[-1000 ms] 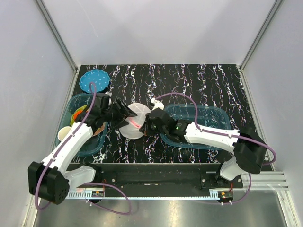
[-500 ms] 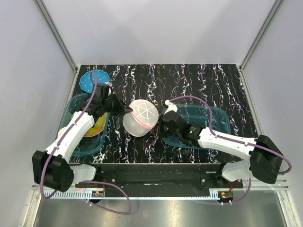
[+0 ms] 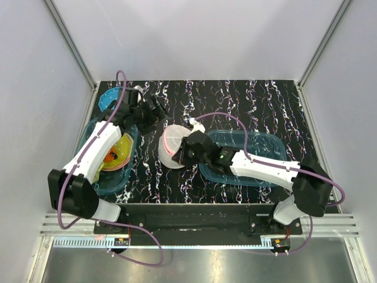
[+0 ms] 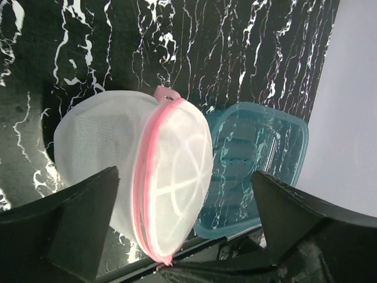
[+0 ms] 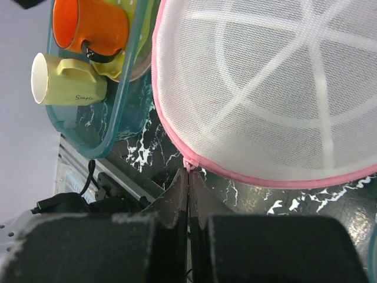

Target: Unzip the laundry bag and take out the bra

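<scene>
The laundry bag (image 3: 172, 144), a round white mesh case with pink zipper trim, is held up over the black marbled table by my right gripper. It fills the right wrist view (image 5: 271, 88) and shows in the left wrist view (image 4: 135, 188). My right gripper (image 3: 185, 154) is shut on the pink zipper pull (image 5: 189, 165) at the bag's lower rim (image 5: 188, 174). My left gripper (image 3: 156, 109) hangs open, back and left of the bag, touching nothing; its fingers frame the bag from a distance (image 4: 184, 174). The bra is hidden; no red fabric shows.
A teal bin (image 3: 97, 187) at the left holds an orange mug (image 5: 88, 23), a pale green mug (image 5: 65, 79) and a yellow dish (image 3: 122, 147). A blue dotted disc (image 3: 108, 97) lies behind it. A clear teal container (image 3: 277, 138) sits under my right arm.
My left gripper let go of the bag, opened and pulled up and straight back. My right gripper stayed at the bag, still shut.
</scene>
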`<state>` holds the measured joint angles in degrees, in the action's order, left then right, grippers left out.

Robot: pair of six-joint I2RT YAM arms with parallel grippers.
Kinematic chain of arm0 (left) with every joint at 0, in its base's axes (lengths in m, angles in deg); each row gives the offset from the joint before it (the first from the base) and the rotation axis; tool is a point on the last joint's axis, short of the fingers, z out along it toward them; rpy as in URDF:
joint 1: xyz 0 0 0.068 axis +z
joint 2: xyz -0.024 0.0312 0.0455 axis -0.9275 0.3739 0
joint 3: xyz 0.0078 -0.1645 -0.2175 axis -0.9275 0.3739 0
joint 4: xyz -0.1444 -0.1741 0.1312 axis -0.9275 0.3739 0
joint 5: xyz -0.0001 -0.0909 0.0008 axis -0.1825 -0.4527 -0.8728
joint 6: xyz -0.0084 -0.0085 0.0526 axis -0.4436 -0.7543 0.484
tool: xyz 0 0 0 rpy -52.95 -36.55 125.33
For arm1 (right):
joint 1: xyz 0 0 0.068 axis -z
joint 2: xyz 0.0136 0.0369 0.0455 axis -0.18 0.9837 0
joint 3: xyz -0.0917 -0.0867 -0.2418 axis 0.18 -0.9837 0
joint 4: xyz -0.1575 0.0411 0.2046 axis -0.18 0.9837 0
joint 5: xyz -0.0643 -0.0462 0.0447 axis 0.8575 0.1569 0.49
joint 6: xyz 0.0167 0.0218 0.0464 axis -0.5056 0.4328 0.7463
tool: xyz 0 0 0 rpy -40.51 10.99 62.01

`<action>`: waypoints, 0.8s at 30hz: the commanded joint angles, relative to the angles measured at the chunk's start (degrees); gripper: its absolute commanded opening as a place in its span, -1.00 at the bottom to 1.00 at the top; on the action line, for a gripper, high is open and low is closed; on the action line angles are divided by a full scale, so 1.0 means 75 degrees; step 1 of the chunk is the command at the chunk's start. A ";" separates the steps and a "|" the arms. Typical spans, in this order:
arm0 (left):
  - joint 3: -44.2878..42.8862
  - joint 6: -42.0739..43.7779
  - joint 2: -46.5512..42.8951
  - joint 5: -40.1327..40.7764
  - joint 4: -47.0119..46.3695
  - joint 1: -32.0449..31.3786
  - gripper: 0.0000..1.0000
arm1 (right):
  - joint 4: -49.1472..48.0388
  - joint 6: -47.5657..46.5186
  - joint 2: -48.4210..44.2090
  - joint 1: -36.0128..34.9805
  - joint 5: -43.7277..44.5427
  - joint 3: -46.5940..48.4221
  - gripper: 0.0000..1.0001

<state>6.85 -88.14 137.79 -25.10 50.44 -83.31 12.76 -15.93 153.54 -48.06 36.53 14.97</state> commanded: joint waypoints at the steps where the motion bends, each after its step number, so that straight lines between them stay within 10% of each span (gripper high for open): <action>1: -0.0496 0.0433 -0.1119 0.0539 0.0596 0.0043 0.98 | -0.0294 0.0135 0.0177 -0.0084 -0.0147 0.0422 -1.00; 9: 0.2428 -0.1066 -0.3065 -0.0045 -0.0209 -0.0050 0.96 | -0.0458 0.0205 0.0212 -0.0084 -0.0194 0.0176 -1.00; 16: 0.2811 -0.1525 -0.2494 -0.0223 -0.1313 -0.0401 0.85 | -0.0516 0.0252 0.0236 -0.0095 -0.0288 0.0059 -1.00; 24: 0.2704 -0.1618 -0.1766 -0.0163 -0.1605 -0.0519 0.17 | -0.0434 0.0276 0.0013 -0.0084 -0.0194 -0.0129 -1.00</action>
<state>29.52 -99.05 122.73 -25.83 43.56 -87.14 11.33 -14.25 155.13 -48.15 34.73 14.57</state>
